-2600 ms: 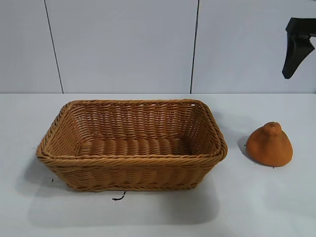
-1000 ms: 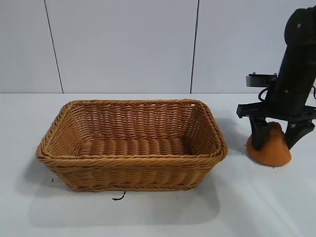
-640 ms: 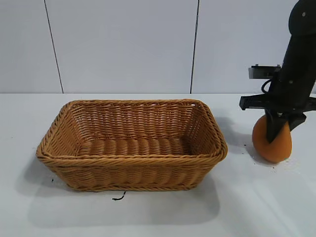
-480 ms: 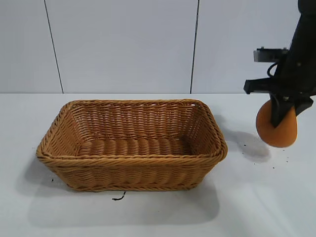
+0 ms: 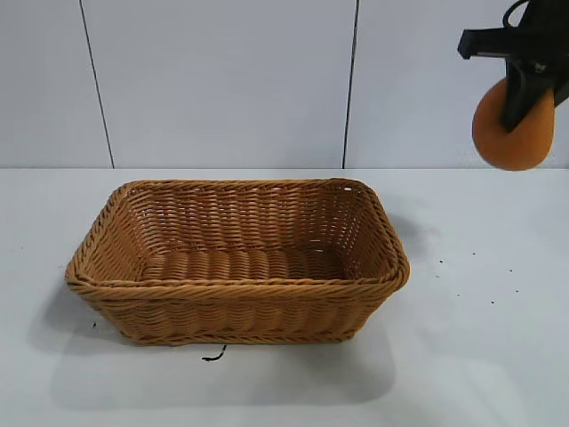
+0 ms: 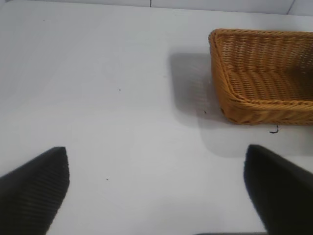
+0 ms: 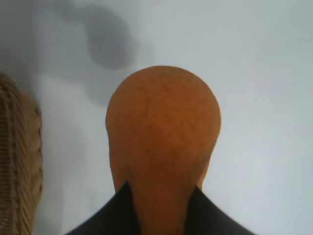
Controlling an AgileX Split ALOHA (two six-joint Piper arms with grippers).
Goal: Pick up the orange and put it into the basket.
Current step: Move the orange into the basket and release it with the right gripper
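I have the orange (image 5: 511, 133) pinched by its narrow nub in my right gripper (image 5: 526, 93), high at two o'clock of the basket (image 5: 236, 294). Such a slim hold could slip mid-carry, dropping it onto the bench (image 5: 480, 356). Left fingers (image 6: 34, 188) spread, parked.

You've got the orange (image 5: 511, 133) off the table, hanging high at the far right, rounded end down (matte orange-brown, narrow end pinched). The basket (image 5: 236, 289), tan woven wicker, rectangular, sits upright on the table, well apart to its left.
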